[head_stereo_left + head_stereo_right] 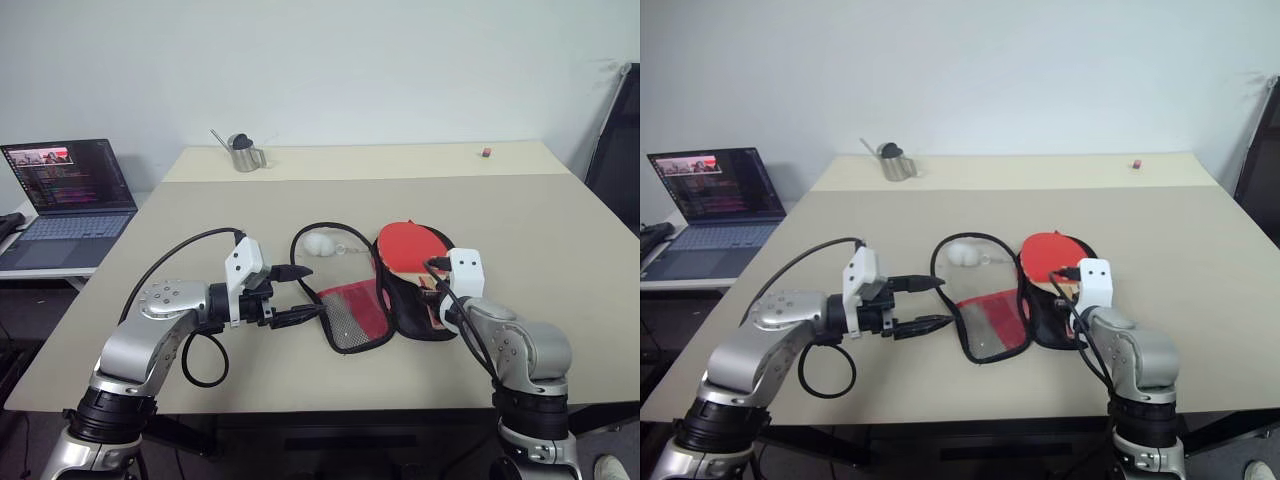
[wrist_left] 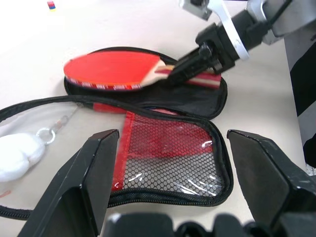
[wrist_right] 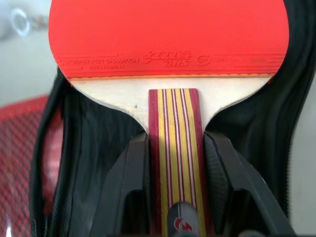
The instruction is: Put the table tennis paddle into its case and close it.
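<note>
The right pincer (image 3: 174, 190) covers the middle of the table tennis paddle (image 3: 168, 37) handle, and the picture's upper edge cuts its red face. At one o'clock on the bench (image 1: 300, 385), a small red thing (image 1: 486, 152) is too small to identify.

table tennis paddle (image 3: 168, 37) rubber edge reads "POWER FOR CHAMPION, MADE IN CHINA"
</note>
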You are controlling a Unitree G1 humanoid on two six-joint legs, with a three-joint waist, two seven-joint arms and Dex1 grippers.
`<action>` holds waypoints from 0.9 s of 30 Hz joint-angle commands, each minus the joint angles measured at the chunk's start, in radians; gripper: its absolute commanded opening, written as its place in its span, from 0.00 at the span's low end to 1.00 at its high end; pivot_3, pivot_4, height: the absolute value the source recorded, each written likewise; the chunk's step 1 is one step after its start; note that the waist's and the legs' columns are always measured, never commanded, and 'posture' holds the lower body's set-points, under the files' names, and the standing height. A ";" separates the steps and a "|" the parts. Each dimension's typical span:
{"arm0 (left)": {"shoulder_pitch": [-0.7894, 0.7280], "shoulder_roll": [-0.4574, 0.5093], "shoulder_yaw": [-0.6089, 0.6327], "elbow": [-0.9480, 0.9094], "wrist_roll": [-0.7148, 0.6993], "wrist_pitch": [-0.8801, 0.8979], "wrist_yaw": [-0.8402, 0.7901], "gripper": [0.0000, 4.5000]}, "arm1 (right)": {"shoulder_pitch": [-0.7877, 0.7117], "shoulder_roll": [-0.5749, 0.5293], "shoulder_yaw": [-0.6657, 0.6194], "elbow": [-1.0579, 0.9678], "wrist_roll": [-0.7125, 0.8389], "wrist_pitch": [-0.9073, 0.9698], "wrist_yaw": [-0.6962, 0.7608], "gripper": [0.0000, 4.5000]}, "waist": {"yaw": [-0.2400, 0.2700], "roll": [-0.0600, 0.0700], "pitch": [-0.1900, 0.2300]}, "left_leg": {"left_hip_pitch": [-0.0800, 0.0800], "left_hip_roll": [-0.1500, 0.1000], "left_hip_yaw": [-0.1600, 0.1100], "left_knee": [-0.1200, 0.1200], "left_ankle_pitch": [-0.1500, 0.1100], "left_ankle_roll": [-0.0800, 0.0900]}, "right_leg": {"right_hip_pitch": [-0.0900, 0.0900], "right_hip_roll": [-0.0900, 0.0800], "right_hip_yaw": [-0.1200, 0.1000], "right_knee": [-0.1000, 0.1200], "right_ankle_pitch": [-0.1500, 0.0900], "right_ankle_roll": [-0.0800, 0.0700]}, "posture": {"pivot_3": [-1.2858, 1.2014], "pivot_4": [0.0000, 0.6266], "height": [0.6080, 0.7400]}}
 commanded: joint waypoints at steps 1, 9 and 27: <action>-0.008 0.006 0.015 -0.036 -0.013 -0.002 0.004 0.85 | -0.002 -0.010 0.014 -0.064 -0.010 -0.018 0.004 0.24 | 0.000 0.000 0.000 | 0.000 0.000 0.000 0.000 0.000 0.000 | 0.000 0.000 0.000 0.000 0.000 0.000 | 0.52 0.24 1.00; -0.006 0.004 0.015 -0.036 -0.014 -0.003 0.006 0.85 | -0.004 -0.001 0.033 -0.023 -0.052 -0.052 -0.013 0.24 | 0.000 0.000 0.000 | 0.000 0.000 0.000 0.000 0.000 0.000 | 0.000 0.000 0.000 0.000 0.000 0.000 | 0.52 0.24 1.00; -0.001 0.007 0.017 -0.030 -0.011 -0.013 0.011 0.85 | -0.007 0.047 0.020 -0.037 -0.065 -0.055 -0.012 0.75 | -0.001 0.000 0.000 | 0.001 0.002 -0.001 0.000 0.000 -0.001 | 0.000 0.002 0.000 0.001 0.001 -0.002 | 0.52 0.24 1.00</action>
